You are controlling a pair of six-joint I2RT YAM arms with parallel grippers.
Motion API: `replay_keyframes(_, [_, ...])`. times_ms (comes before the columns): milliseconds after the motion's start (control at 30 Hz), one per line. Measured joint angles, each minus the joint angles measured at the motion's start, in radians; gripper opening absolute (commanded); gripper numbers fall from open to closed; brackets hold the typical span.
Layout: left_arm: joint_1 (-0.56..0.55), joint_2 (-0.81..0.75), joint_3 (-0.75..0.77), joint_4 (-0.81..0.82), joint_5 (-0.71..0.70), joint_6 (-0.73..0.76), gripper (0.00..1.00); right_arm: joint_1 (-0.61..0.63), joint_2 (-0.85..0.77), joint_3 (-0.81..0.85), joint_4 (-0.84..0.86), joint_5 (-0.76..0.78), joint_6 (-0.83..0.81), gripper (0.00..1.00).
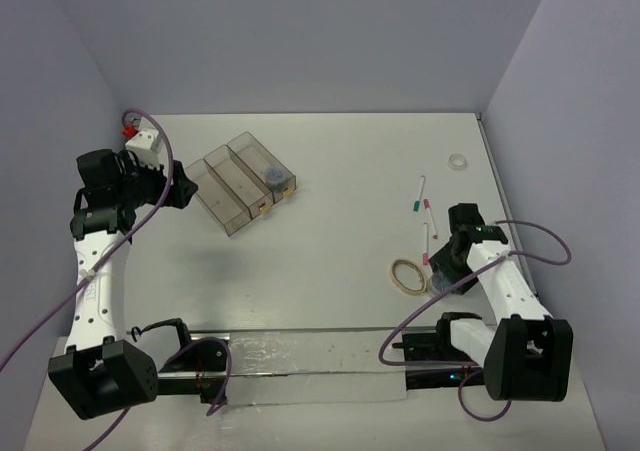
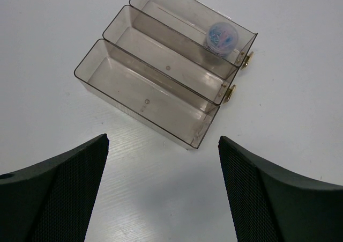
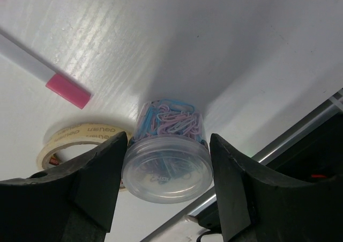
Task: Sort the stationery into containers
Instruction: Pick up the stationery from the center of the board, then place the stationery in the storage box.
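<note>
The right gripper [image 3: 168, 143] is clamped on a clear tub of paper clips [image 3: 167, 172], one finger against each side of its lid. The tub stands on the table [image 3: 225, 43], touching a tape roll [image 3: 80, 137]. The left gripper [image 2: 163, 161] hovers near the three joined bins [image 2: 144, 100], jaws apart and holding nothing.

Three joined clear bins [image 1: 240, 183] sit near the left pincer [image 1: 188, 190]. The right pincer [image 1: 440, 271] is at a small tub [image 1: 440, 285], beside a tape roll [image 1: 406, 275] and pens [image 1: 428, 221].
</note>
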Motion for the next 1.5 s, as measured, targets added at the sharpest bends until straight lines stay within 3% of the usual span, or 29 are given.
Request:
replay_keyframes(133, [0.001,0.000,0.000,0.000,0.000,0.000,0.90,0.000,-0.049,0.013,-0.005,0.007,-0.009,0.25])
replay_keyframes(267, [0.002,0.000,0.000,0.000,0.000,0.000,0.90,0.000,-0.075,0.046,-0.013,0.006,-0.029,0.08])
replay_keyframes(333, [0.005,0.000,0.000,0.000,0.000,0.001,0.91,0.000,-0.072,0.084,-0.023,-0.004,-0.049,0.04])
replay_keyframes(600, [0.012,0.003,0.000,0.000,-0.001,0.011,0.91,0.096,0.041,0.478,-0.043,-0.030,-0.148,0.00])
replay_keyframes(767, [0.020,0.034,0.012,-0.005,-0.009,0.016,0.90,0.276,0.281,0.846,-0.043,-0.015,-0.223,0.00])
replay_keyframes(933, [0.024,0.087,0.026,0.005,-0.034,-0.008,0.84,0.489,0.662,1.304,-0.033,0.001,-0.314,0.00])
replay_keyframes(1100, [0.028,0.207,0.058,0.080,-0.089,-0.103,0.77,0.621,1.016,1.736,-0.019,-0.050,-0.366,0.00])
replay_keyframes(1167, [0.028,0.275,0.076,0.113,-0.113,-0.152,0.77,0.658,1.106,1.805,0.034,-0.075,-0.365,0.00])
replay_keyframes(1367, [0.028,0.416,0.094,0.176,-0.174,-0.248,0.74,0.720,1.200,1.770,0.195,-0.121,-0.298,0.00])
replay_keyframes(1500, [0.024,0.481,0.112,0.186,-0.207,-0.280,0.73,0.748,1.335,1.917,0.309,-0.127,-0.255,0.00])
